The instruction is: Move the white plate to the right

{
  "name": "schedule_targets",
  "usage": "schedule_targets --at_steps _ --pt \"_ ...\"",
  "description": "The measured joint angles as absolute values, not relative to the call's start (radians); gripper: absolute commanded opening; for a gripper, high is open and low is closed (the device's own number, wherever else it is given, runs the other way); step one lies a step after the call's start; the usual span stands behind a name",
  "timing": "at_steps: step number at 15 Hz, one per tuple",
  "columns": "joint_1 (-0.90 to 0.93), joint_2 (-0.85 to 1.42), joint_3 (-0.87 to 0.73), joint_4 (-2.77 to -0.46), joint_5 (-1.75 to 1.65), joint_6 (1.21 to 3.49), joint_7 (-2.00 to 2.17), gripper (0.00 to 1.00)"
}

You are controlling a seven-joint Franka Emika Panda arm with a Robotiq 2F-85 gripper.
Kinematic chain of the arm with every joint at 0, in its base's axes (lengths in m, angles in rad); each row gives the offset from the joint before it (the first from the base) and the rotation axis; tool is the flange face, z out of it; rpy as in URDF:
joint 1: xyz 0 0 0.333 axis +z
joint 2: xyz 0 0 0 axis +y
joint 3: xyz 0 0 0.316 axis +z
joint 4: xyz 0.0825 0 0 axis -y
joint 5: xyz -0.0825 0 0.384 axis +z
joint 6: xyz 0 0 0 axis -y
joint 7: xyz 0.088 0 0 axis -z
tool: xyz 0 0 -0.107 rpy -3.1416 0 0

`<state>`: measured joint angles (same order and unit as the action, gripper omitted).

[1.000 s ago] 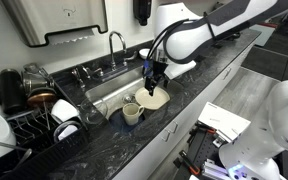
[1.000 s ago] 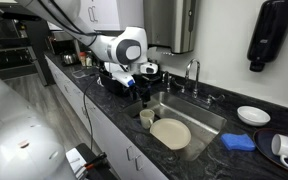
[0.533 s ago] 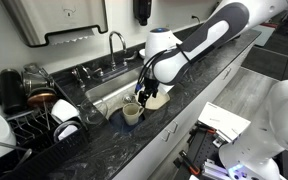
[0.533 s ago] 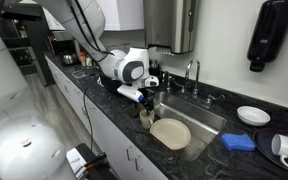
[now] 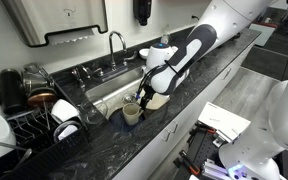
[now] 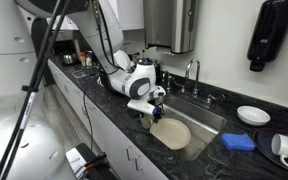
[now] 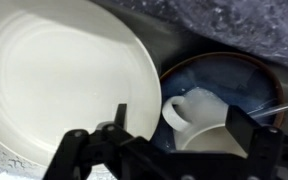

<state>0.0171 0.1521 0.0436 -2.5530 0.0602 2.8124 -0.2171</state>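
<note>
White plate [image 5: 158, 101] lies at the front edge of the sink [image 5: 102, 92]; my claw [image 5: 144, 97] hangs low beside it, spread wide and empty.

In an exterior view the claw sits between the white plate and a cream mug [image 5: 131, 112], the plate on the side away from the dish rack [image 5: 29, 118]. The dark stone table [image 5: 199, 72] isn't bare beyond it. In an exterior view from the opposite end, the plate [image 6: 170, 133] lies just past the claw [image 6: 152, 104], with a blue sponge [image 6: 239, 142] and a small white bowl [image 6: 252, 115] further along, so I judge the slide has limited room. In the wrist view the plate [image 7: 64, 70] fills the upper left. Both fingers [image 7: 119, 118] are well apart, and a dark-glazed round vessel [image 7: 219, 75], a bowl with the mug in it, shows between them. I'd shift toward the plate's rim before closing.
</note>
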Motion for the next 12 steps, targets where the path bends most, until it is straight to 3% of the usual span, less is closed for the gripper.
schedule_targets --at_steps 8,9,10,12 --pt "-0.046 0.314 0.086 -2.469 0.07 2.837 -0.365 1.0" --pt "-0.046 0.33 0.08 -2.459 0.049 2.837 -0.363 0.95" --pt "-0.046 0.343 0.072 -2.451 0.023 2.837 -0.358 0.74" --pt "-0.046 0.364 0.055 -2.436 -0.028 2.837 -0.341 0.7"
